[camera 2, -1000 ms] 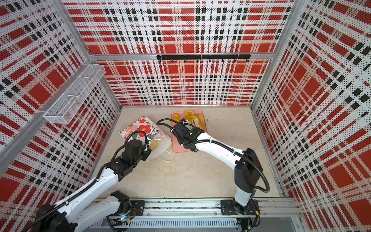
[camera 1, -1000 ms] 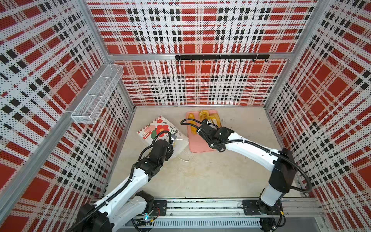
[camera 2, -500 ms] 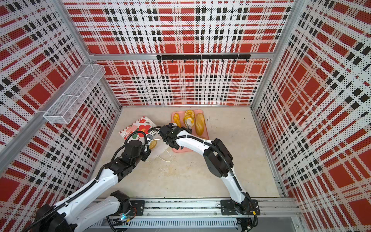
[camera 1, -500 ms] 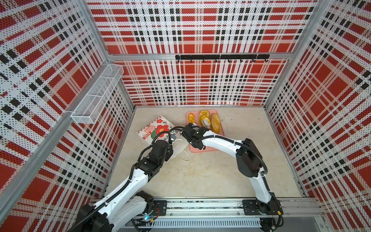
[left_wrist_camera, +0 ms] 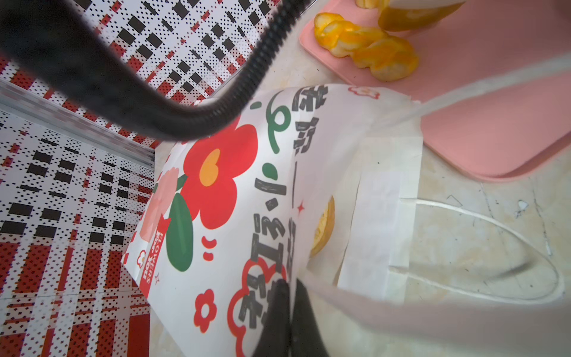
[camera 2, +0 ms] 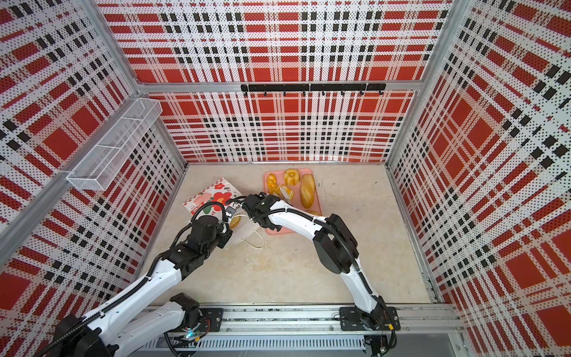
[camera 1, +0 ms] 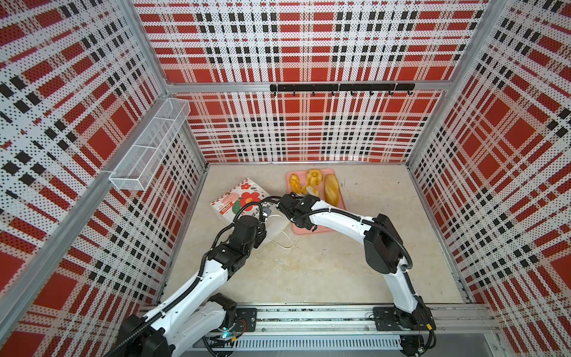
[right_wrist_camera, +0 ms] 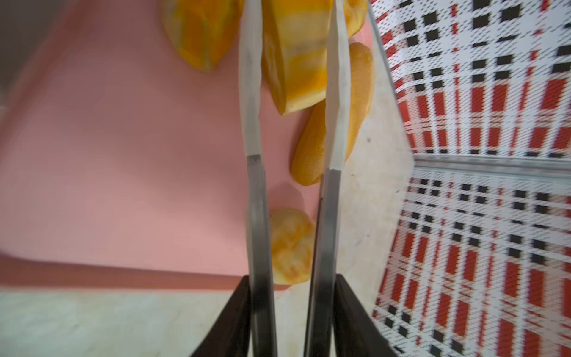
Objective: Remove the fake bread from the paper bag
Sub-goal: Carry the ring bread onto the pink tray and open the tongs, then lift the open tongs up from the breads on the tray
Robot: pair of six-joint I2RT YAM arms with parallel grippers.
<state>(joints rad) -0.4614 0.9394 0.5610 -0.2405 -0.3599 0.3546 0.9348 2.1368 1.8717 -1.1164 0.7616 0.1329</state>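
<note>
Metal fingers [right_wrist_camera: 262, 231]: two flat, narrow blades on the right gripper [right_wrist_camera: 293, 18]. They are shiny grey by the black mount, paler toward the tips, and stand parallel with a gap between them.
Right grip: a striped roll [right_wrist_camera: 296, 61] shows in that gap. Whether the blades press it or have let go cannot be told.
Striped roll: smooth and glossy, yellow with paler bands, tilted on edge, with the pink tray [right_wrist_camera: 123, 154] beneath it.
Pink tray: flat, matte, rectangular with rounded corners and a low rim.
Bread on the tray: a long loaf [camera 1: 332, 189] with a smooth golden crust, a ridged fluted ring [camera 1: 314, 176], a twisted braid [left_wrist_camera: 364, 46], and a pale round bun [right_wrist_camera: 290, 247] near one corner.
Right arm [camera 1: 340, 219]: elbow folded and raised, white forearm reaching leftward across the tray's near end.
Left gripper [left_wrist_camera: 290, 309]: black fingers [left_wrist_camera: 278, 315] clenched on the top edge of the paper bag [left_wrist_camera: 278, 185] at its mouth.
Paper bag: white, creased paper with red flowers and green leaves. It lies on its side just left of the tray, mouth toward the near side of the table.
Inside the bag: one golden bun [left_wrist_camera: 323, 228] shows in the mouth.
Cord handle [left_wrist_camera: 494, 228]: a thin white loop lying on the table [camera 1: 309, 272].
Table: beige with a mottled, stone-like surface.
Left arm [camera 1: 213, 275]: stretched forward from the front rail, wrist bent down over the bag's mouth.
</note>
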